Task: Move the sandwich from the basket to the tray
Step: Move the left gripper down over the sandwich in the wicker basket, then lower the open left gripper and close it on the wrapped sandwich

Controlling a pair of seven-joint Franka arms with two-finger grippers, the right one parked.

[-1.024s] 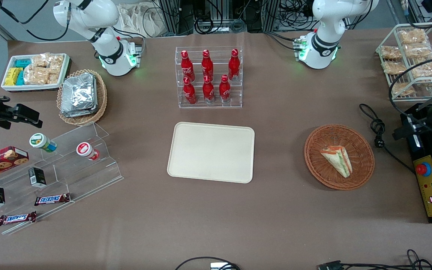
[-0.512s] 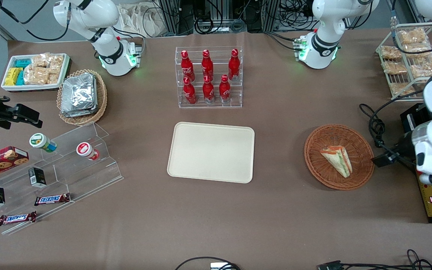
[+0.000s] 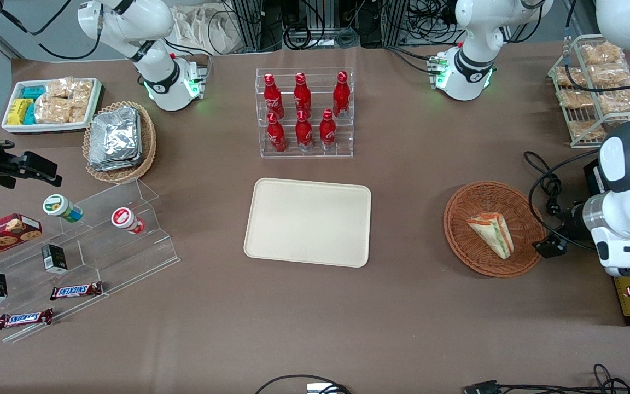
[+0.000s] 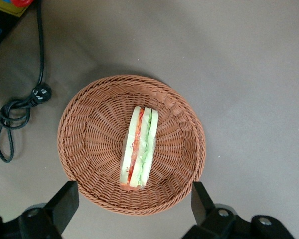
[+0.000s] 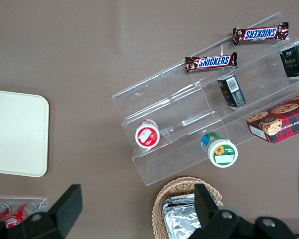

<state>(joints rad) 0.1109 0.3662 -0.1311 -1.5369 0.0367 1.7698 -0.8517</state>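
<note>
The tray point(image 3: 308, 221) stays bare. The basket point(image 3: 494, 229) still holds the sandwich point(image 3: 491, 233). The gripper point(image 4: 134, 211) has moved closer and now hovers above the basket, fingers point(image 4: 66, 201) wide apart, holding nothing.

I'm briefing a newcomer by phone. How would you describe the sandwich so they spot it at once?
Start at the cream tray mid-table, then look toward the working arm's end to the round reddish-brown basket, with the open gripper above its rim. The sandwich lies in it: a clear-wrapped triangular wedge, pale bread with green and orange-red filling, unlike the foil packets in the tan basket.
</note>
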